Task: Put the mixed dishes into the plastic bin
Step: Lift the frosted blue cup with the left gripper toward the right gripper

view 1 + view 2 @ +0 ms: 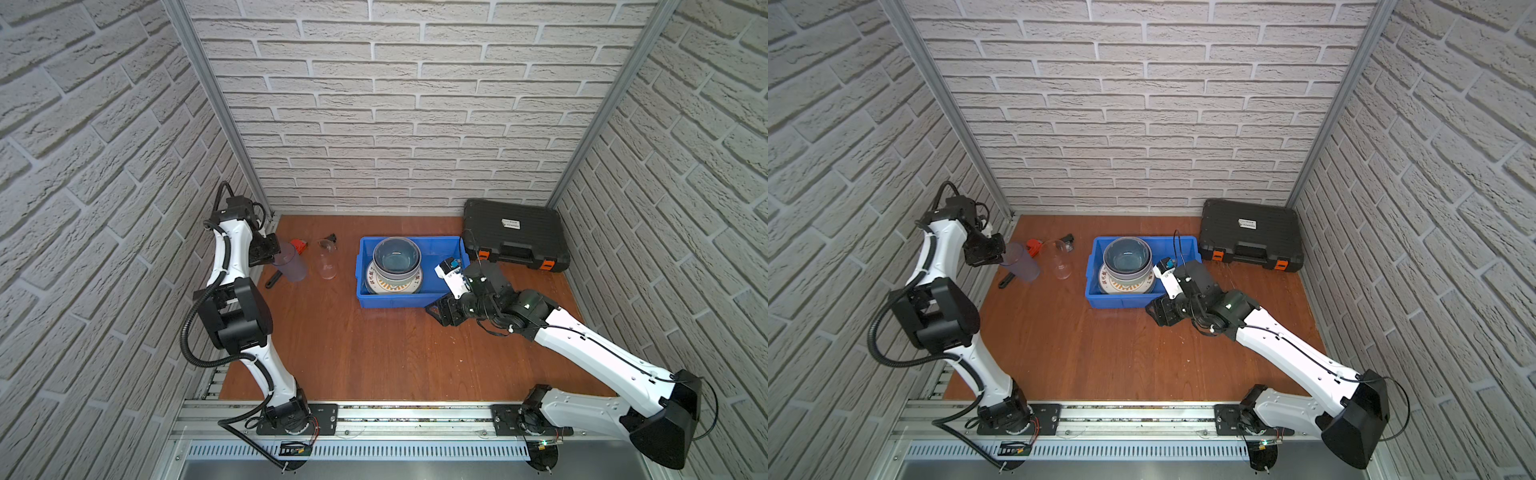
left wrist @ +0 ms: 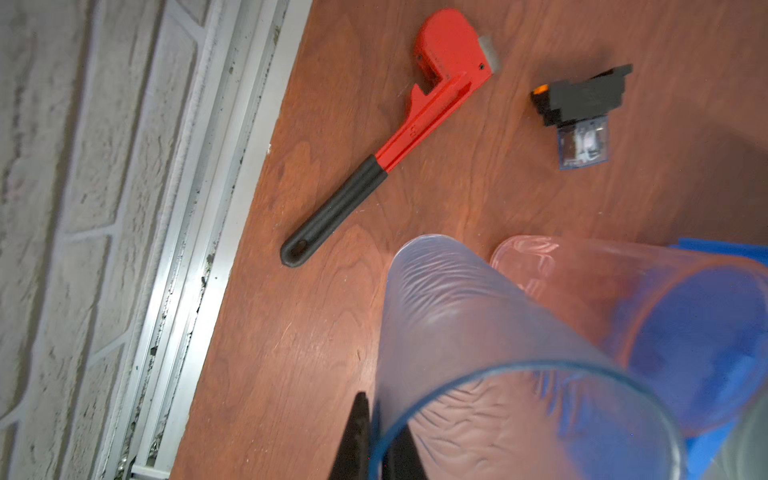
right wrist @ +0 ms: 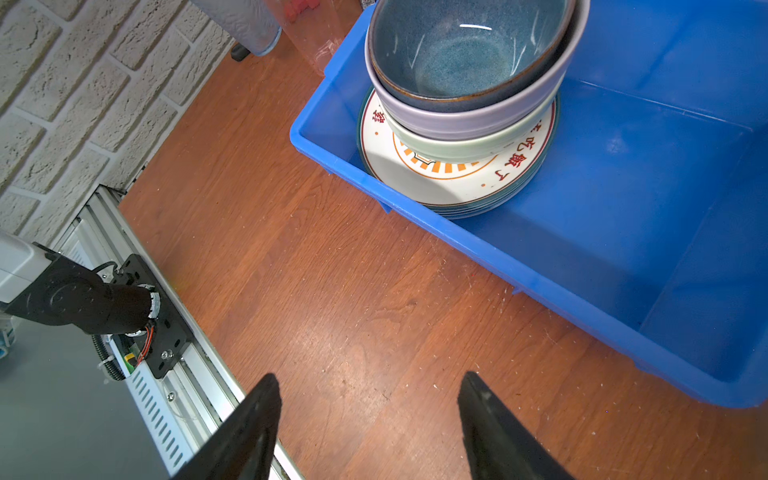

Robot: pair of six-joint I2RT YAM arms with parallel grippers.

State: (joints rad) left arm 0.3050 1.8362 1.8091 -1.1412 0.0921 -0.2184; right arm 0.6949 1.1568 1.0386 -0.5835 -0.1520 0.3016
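The left tool is closed on the rim of a tumbler, with one finger inside the mouth and one outside, so the thin wall is pinched between them. The tumbler hangs tilted from that grip, its mouth at the tool and its base pointing away and down toward the worktop. I cannot tell whether the base touches the wood.

Just beside it stands the other tumbler, upright and not held. Past that, to the right in both top views, is the bin. The bin therefore lies right of the left tool, with the other tumbler in between, and a straight sweep looks likely to clip it. Lifting first seems the safer course.

In the bin's left half, plates carry three nested bowls. The right half of its floor is bare, which looks like the best spot for the tumbler.

The right tool is well open and empty, above bare worktop just outside the bin's near wall. It is closer to the bin, but well apart from both tumblers.

A wrench and a small black part lie beyond the tumblers, and a case sits behind the bin on its right.
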